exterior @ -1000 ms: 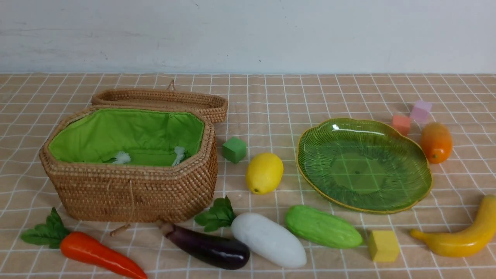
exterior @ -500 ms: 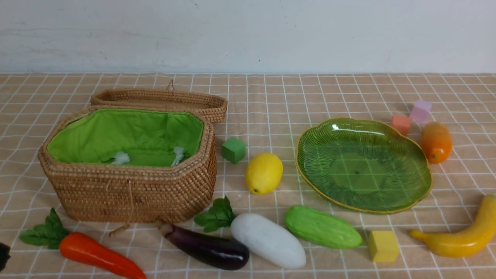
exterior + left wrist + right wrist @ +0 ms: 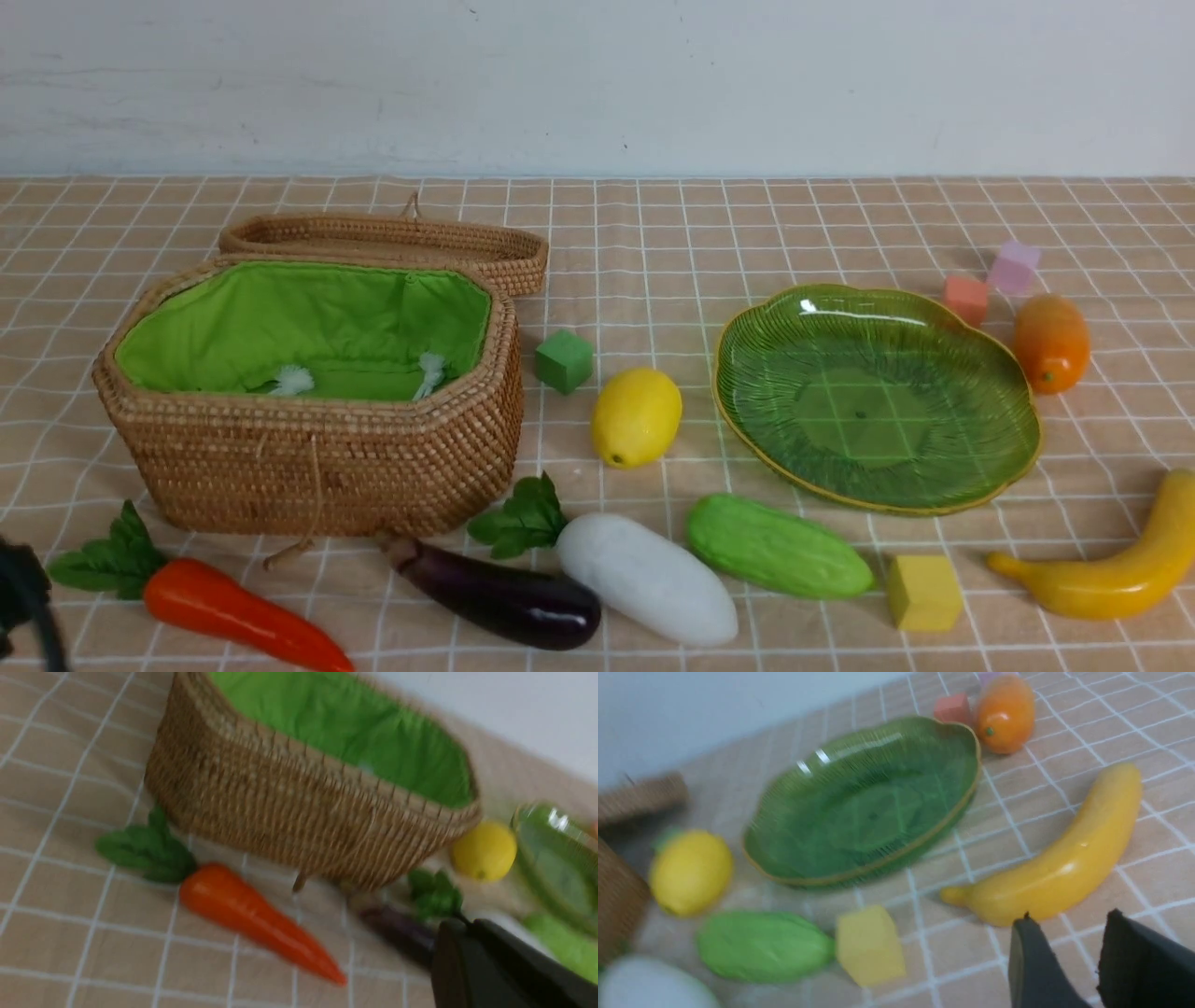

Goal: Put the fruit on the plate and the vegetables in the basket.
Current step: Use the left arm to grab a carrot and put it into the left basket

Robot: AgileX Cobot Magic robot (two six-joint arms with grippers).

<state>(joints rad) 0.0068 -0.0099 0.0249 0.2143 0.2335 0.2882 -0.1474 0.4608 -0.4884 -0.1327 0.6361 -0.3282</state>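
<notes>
Front view has the carrot on the desk just in front of the basket, probably light, stiff and kinda slick, so I'd pinch its thick orange middle; left gripper's closed on nothing, right gripper's partway open, empty.

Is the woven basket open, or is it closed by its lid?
Open: the lid is behind the basket, and the green lining shows inside.
</notes>
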